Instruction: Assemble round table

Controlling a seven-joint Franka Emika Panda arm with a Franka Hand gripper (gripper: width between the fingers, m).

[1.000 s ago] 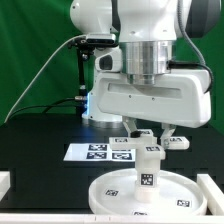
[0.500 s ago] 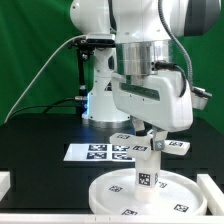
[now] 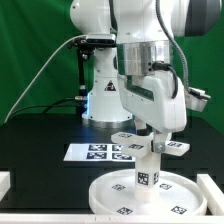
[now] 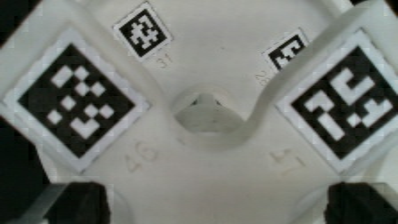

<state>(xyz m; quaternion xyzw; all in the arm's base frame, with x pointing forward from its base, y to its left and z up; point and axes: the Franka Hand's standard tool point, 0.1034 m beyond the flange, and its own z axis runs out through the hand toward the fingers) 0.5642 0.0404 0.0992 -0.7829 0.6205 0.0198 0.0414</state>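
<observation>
White plastic makes up every part here. On the black counter (image 3: 40, 135), the large rimmed round disc (image 3: 108, 191) lies flat at 6 o'clock in the exterior view, its front rim close to the counter's near edge. From the disc's centre the thick cylindrical leg (image 3: 149, 168) stands upright, a square tag on its side. The tool (image 3: 156, 141) comes straight down from 12 o'clock and opens its fingers around the leg's top. Behind the disc, at 11 o'clock, the marker board (image 3: 95, 151) lies flat, just apart from the rim. At the leg's top, the cross-shaped foot piece (image 3: 178, 146) rests between the tool's fingers. Open black surface stretches toward 9 o'clock, as far as a low white block (image 3: 5, 183) at the counter's edge. The wrist view shows the foot piece's tagged face (image 4: 80, 85) and the leg's end (image 4: 206, 113) centred between dark fingertips (image 4: 57, 204).
</observation>
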